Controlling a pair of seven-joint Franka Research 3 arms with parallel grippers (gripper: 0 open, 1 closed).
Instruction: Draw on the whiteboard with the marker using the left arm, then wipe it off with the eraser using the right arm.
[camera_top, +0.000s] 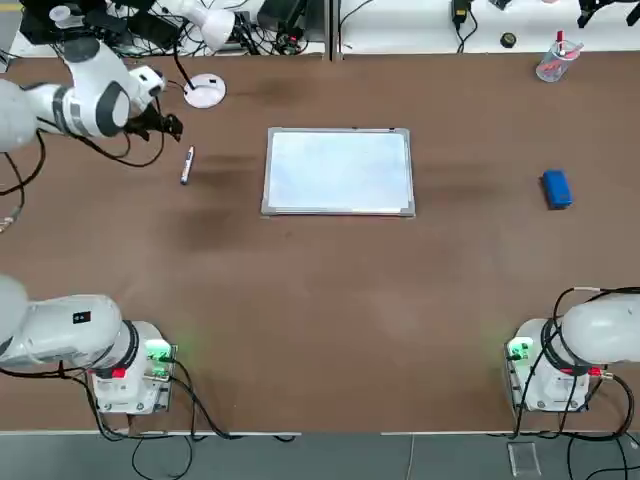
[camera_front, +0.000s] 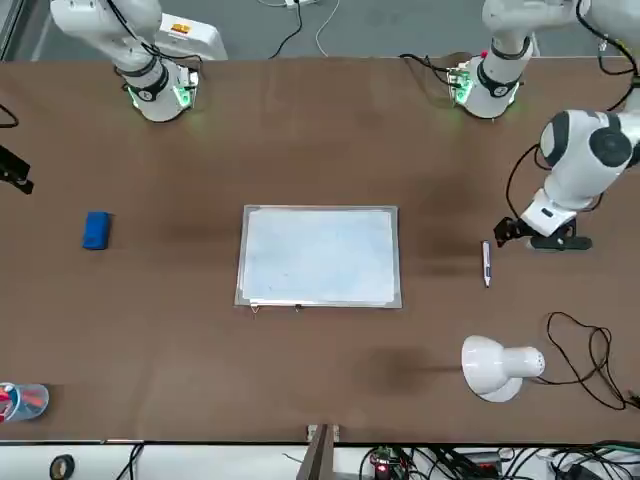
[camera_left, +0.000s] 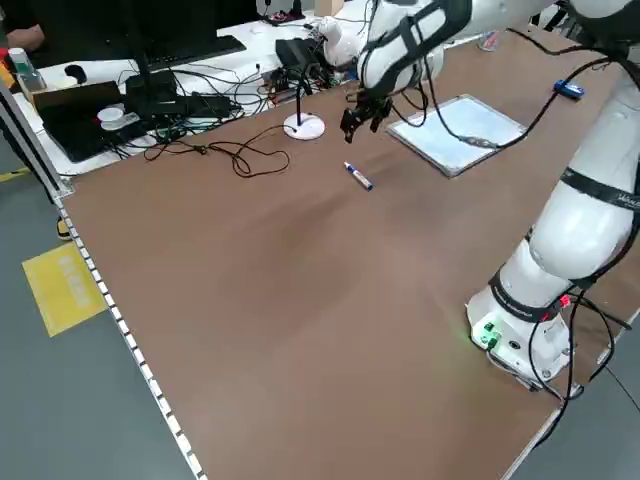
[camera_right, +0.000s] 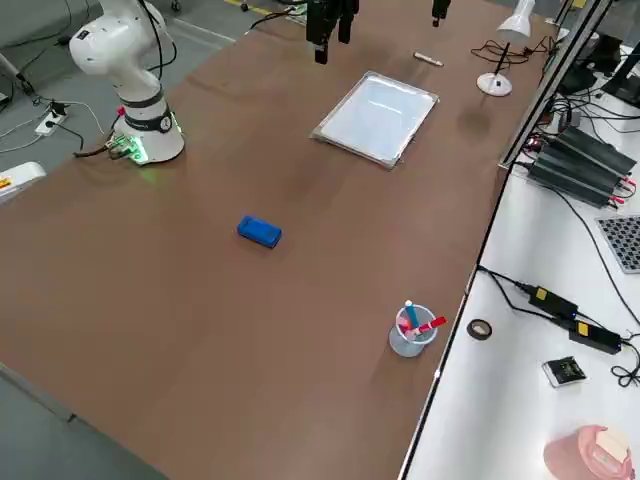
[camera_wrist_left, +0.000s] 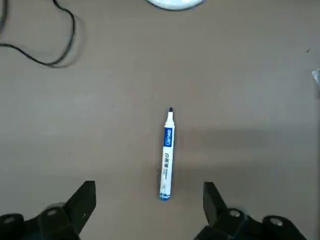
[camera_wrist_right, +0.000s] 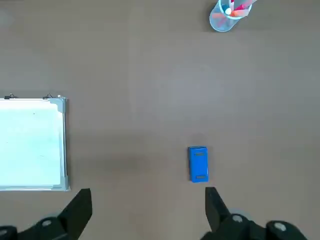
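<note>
The right arm (camera_top: 598, 335) is cut off by the top view's edge, its pincer showing at the top right corner there.

Whiteboard (camera_top: 339, 171): silver-framed, blank white face, lying flat.
Marker (camera_top: 186, 166): slim, white with blue band, lying flat left of whiteboard.
Eraser (camera_top: 556, 188): blue block, flat, right of whiteboard, well apart.
</note>
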